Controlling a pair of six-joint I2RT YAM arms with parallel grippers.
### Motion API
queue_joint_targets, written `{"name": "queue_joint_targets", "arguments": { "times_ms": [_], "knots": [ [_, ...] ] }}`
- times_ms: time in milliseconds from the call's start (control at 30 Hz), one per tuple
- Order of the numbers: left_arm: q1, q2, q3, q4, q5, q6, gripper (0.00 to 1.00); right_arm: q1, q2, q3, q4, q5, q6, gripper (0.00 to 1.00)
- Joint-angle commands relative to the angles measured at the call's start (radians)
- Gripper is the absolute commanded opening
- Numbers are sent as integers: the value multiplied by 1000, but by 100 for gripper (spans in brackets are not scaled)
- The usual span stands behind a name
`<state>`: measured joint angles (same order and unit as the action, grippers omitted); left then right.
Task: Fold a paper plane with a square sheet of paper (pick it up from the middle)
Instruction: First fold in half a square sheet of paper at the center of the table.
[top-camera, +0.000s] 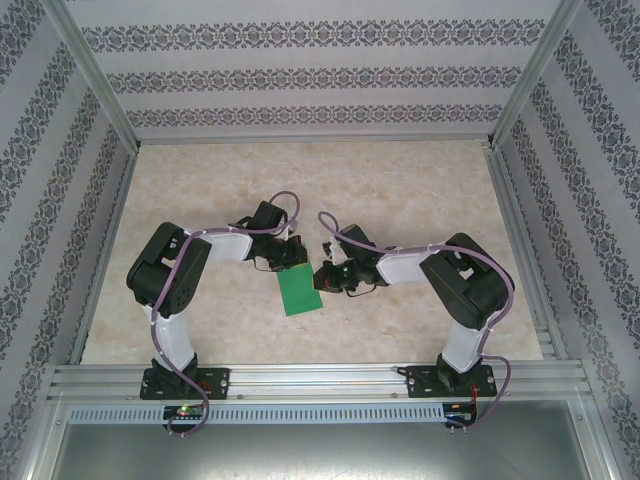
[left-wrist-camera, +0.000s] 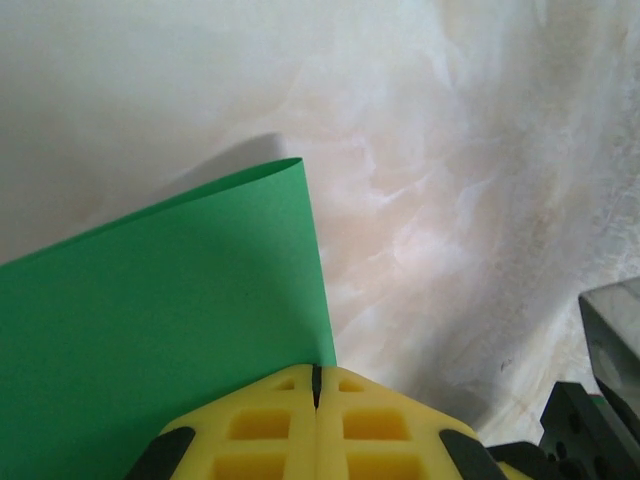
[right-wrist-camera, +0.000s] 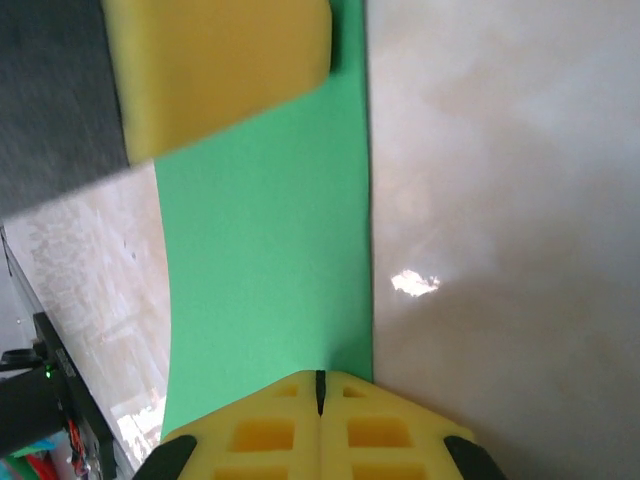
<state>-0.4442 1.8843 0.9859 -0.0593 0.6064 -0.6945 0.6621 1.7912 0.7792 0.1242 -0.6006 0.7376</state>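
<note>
A pale marbled table top is recorded, enclosed on three sides by walls papered in grey ornamental bands. Aluminium rails are laid along its near edge, a slotted strip is fitted just nearer, and slanting aluminium posts are seen at the far corners.

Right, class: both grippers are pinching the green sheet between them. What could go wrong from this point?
1. The left gripper and right gripper are both shut on the green sheet; pulling apart might tear it or slip an edge free.
2. The sheet bows in the left wrist view, so a crease may land crooked.
3. The grippers sit close together and could collide.
</note>
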Motion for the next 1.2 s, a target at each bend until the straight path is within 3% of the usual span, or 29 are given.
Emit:
{"name": "queue_joint_targets", "arguments": {
  "times_ms": [0, 400, 667, 967, 1167],
  "knots": [
    [-7, 36, -30, -49, -96, 24, 0, 29, -22, -40, -72, -44, -4, 0],
    [-7, 34, -32, -43, -96, 24, 0, 70, -124, -161, -164, -15, -2, 0],
    [-8, 23, 8, -12, -15, 40, 0, 58, -232, -81, -157, 73, -27, 0],
    [-10, 7, 43, -28, 20, 58, 0, 30, -25, 44, -34, 82, 32, 0],
    [-19, -5, 39, 20, 79, 59, 0, 21, 20, 34, -40, 85, 45, 0]
  ]
}}
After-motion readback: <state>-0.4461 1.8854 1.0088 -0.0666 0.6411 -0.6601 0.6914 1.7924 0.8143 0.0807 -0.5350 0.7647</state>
